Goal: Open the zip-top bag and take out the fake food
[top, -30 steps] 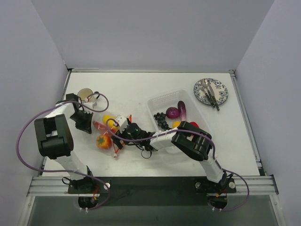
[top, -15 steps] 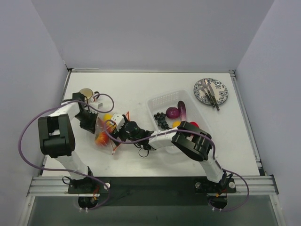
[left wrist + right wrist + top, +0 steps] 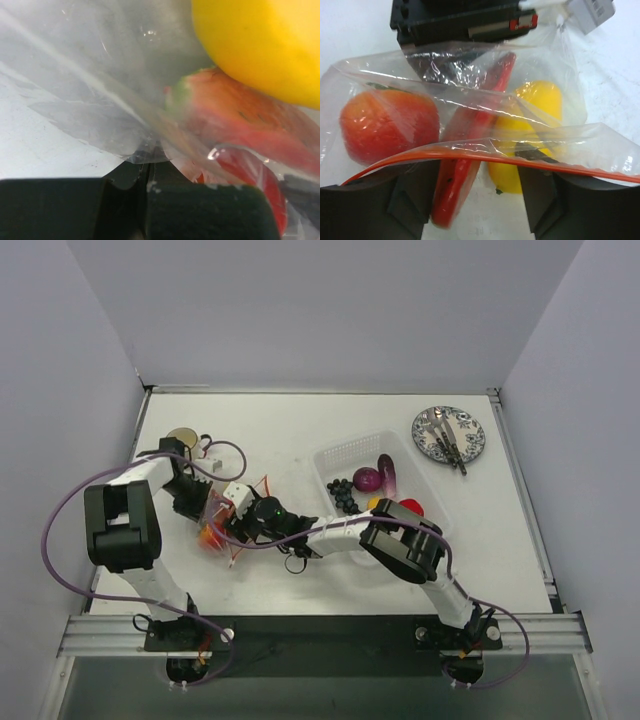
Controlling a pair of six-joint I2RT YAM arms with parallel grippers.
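The zip-top bag (image 3: 217, 530) hangs between my two grippers at the left of the table. My left gripper (image 3: 200, 502) is shut on a clear corner of the bag (image 3: 145, 155) at its closed end. My right gripper (image 3: 477, 200) is open at the bag's mouth, with the red-orange zip strip (image 3: 485, 161) lying across its fingers (image 3: 547, 197). Inside the bag are a watermelon slice (image 3: 467, 155) lying between those fingers, a yellow fruit (image 3: 532, 115) and an orange-red fruit (image 3: 387, 125). The yellow fruit (image 3: 260, 45) and the slice (image 3: 240, 117) also show in the left wrist view.
A rigid clear tray (image 3: 345, 452) right of the bag holds dark grapes (image 3: 344, 495), a purple piece (image 3: 367, 479) and a red piece. A patterned plate with cutlery (image 3: 449, 434) stands at the far right. A small cup (image 3: 182, 438) stands at the far left.
My left gripper has barely moved at the bag's closed end. My right gripper has moved left into the bag's mouth. The food has bunched together inside.
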